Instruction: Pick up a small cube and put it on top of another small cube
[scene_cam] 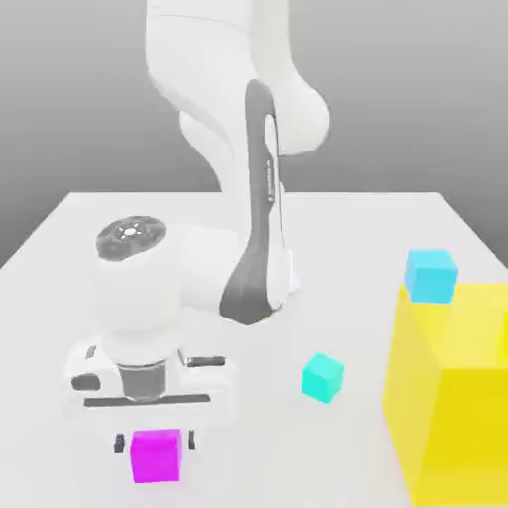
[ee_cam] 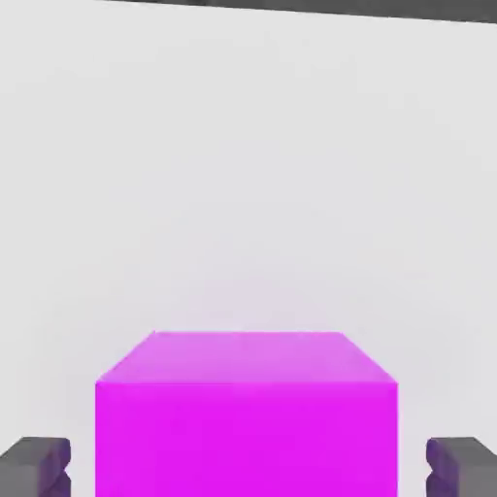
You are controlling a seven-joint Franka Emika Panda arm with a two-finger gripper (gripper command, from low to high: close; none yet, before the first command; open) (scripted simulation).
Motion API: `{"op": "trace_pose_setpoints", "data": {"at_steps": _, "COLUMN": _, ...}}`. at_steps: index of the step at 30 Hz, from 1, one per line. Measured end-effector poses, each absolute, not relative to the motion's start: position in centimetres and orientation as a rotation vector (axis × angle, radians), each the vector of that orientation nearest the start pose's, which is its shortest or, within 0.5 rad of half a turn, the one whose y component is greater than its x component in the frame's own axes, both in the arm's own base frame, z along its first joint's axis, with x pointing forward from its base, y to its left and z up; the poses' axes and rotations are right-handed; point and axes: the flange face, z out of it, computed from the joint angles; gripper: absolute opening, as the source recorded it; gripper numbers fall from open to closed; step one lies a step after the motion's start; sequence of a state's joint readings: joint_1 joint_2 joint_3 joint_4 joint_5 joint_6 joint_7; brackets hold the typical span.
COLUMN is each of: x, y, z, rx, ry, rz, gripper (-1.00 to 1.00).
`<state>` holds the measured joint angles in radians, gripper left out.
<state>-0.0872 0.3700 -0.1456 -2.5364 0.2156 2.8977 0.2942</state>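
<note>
Hand (scene_cam: 156, 441) spread, straddling magenta cube (scene_cam: 156, 456) | cube unlabelled

Beside the big yellow block (scene_cam: 451, 392): three small cubes in all, namely one magenta cube (scene_cam: 156, 456) and two cyan cubes (scene_cam: 322, 377) (scene_cam: 431, 275).
</note>
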Motion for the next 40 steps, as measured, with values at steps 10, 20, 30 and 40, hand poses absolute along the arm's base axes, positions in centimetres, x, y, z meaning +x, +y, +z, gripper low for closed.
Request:
{"op": "trace_pose_setpoints", "data": {"at_steps": 10, "x": 43.8, "y": -11.0, "z": 20.0, "rx": -2.948, "ry": 1.068, "rz": 0.004, "gripper": -1.0}}
{"op": "trace_pose_setpoints", "data": {"at_steps": 20, "x": 49.8, "y": 14.4, "z": 34.1, "rx": -3.088, "ry": 0.076, "rz": 0.032, "gripper": -1.0}}
{"op": "trace_pose_setpoints", "data": {"at_steps": 30, "x": 42.8, "y": 31.2, "z": 39.9, "rx": -3.08, "ry": -0.588, "rz": 0.006, "gripper": 1.0}}
{"op": "trace_pose_setpoints", "data": {"at_steps": 40, "x": 43.0, "y": 31.0, "z": 44.1, "rx": -3.087, "ry": -0.585, "rz": -0.001, "gripper": 1.0}}
